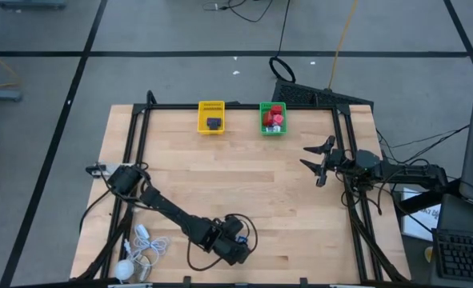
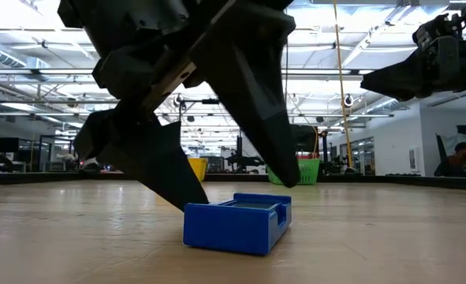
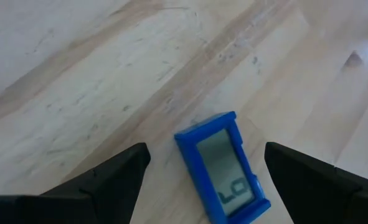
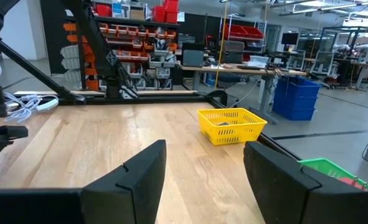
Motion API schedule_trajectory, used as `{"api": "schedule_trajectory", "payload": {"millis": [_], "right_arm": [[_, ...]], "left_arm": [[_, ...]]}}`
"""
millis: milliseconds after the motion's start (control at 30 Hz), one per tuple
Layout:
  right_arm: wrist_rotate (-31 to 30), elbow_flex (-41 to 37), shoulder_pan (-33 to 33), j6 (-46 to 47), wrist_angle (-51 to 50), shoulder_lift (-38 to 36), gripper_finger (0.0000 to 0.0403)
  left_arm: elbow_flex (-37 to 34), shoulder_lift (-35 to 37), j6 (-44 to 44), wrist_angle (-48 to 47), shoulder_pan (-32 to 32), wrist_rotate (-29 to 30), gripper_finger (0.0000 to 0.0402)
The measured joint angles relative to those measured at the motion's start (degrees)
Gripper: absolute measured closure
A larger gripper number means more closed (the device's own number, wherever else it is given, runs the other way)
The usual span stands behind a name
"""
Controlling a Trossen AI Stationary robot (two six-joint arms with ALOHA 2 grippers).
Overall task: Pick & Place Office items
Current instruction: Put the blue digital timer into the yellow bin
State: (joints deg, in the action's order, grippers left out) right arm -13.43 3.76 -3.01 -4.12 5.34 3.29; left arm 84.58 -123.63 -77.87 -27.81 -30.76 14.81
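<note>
One office item, a small blue blocky piece with a grey screen (image 3: 224, 165), lies flat on the wood near the table's near edge (image 2: 236, 223). My left gripper (image 3: 207, 151) hangs over it, open, one finger on each side and apart from it. In the high view the left gripper (image 1: 240, 240) partly hides the piece. Red pieces sit in the green basket (image 1: 273, 118), and a dark piece in the yellow basket (image 1: 211, 117). My right gripper (image 1: 306, 157) waits open above the table's right side.
The two baskets stand side by side at the far edge, the yellow basket (image 4: 230, 124) and the green basket (image 4: 333, 171). A white coiled cable with a ball (image 1: 136, 252) lies at the near left corner. Bare wood spreads across the table's middle (image 1: 236, 176).
</note>
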Motion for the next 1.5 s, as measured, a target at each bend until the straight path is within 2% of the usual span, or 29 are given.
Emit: {"api": "schedule_trajectory", "payload": {"millis": [300, 567, 733, 967, 1100, 1233, 1300, 1433, 1500], "right_arm": [[0.00, 0.00, -0.01, 0.00, 0.01, -0.02, 0.0197], [0.00, 0.01, 0.00, 0.00, 0.02, -0.02, 0.0196], [0.00, 0.00, 0.00, 0.00, 0.02, -0.02, 0.0197], [0.00, 0.01, -0.01, 0.00, 0.02, -0.02, 0.0196], [0.00, -0.01, 0.00, 0.02, 0.02, -0.02, 0.0196], [0.00, 0.00, -0.01, 0.01, 0.04, -0.02, 0.0199], [0.00, 0.00, -0.01, 0.01, 0.03, -0.01, 0.0199], [0.00, 0.01, -0.02, 0.00, 0.07, -0.02, 0.0195], [0.00, 0.01, 0.00, 0.00, 0.04, 0.00, 0.0195]], "left_arm": [[-0.09, -0.03, 7.52, -3.09, 1.63, -2.71, 0.0067], [-0.20, 0.01, 12.56, -9.81, 3.73, -1.51, 0.0066], [-0.17, 0.43, 14.06, -16.05, 5.42, 3.65, 0.0066], [-0.22, 0.42, 23.54, -25.17, 8.62, 14.87, 0.0066], [-0.37, 0.26, 26.12, -32.22, 11.65, 18.95, 0.0066], [-0.21, 2.16, 25.86, -37.02, 14.67, 17.59, 0.0066], [-0.40, 4.24, 25.50, -37.38, 15.86, 14.02, 0.0066], [-0.46, 10.04, 16.37, -37.60, 18.61, 4.02, 0.0066], [-0.32, 12.22, 11.30, -37.28, 19.34, 1.42, 0.0066]]}}
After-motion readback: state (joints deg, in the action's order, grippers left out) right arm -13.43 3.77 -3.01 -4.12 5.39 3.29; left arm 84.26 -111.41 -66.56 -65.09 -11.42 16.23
